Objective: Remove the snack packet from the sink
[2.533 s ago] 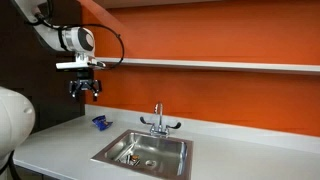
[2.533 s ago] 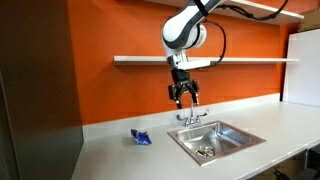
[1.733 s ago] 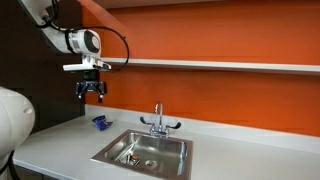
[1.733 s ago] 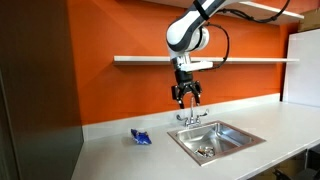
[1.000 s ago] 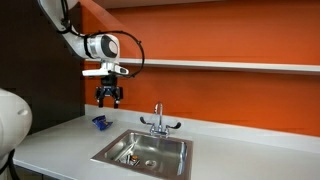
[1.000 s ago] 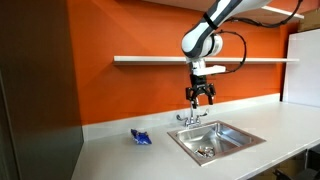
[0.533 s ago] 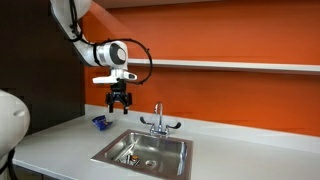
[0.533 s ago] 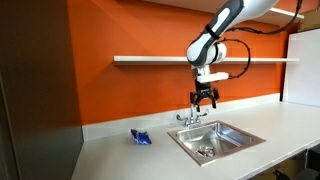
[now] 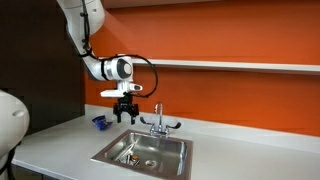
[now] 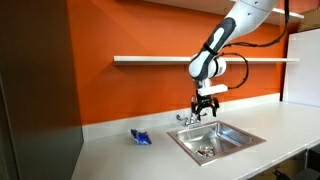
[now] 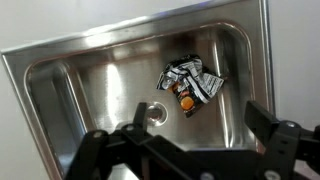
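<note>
- Starting at the left of the white countertop [image 9: 250, 152], a small bright blue object [image 9: 100, 122] lies on the surface, outside the basin. It's not the target, so it can stay where it is.
- Next along, the gripper [image 9: 126, 117] hangs pointing straight down over the stainless-steel sink [image 9: 168, 150]. Its jaws are spread wide and hold nothing. That stance looks set up for a top-down drop into the basin.
- Just to its right stands the chrome two-handle faucet [image 9: 158, 122], close beside the gripper. It's the thing to steer clear of on the way down.
- In the wrist view, the round drain [image 11: 156, 113] sits mid-basin, and the snack packet [image 11: 192, 84] lies crumpled on the steel floor just right of it, nearer the right wall.
- The packet lies between the two spread fingers in that view, well below them and untouched. The grasp is not yet begun.
</note>
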{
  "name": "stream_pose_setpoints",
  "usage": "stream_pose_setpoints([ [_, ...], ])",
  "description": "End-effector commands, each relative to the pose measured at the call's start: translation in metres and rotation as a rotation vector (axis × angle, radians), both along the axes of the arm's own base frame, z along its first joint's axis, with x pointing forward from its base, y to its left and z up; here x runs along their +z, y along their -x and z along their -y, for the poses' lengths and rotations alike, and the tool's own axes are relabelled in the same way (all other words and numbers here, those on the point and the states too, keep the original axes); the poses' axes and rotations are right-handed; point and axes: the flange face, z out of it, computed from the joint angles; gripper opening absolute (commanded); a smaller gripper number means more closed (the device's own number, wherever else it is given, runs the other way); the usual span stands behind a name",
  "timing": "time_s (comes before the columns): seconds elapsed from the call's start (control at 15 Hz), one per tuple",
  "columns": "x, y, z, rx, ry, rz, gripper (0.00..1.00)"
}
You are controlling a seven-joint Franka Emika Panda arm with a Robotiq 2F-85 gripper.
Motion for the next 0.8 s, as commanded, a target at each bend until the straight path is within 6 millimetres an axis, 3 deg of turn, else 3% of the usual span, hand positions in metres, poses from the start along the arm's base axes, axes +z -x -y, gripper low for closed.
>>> stream_pose_setpoints([
  [0.0, -0.020, -0.011, 0.002, -0.012, 0.021, 0.026, 1.00],
  [0.73, -0.100, -0.015, 0.001, -0.030, 0.034, 0.010, 1.00],
])
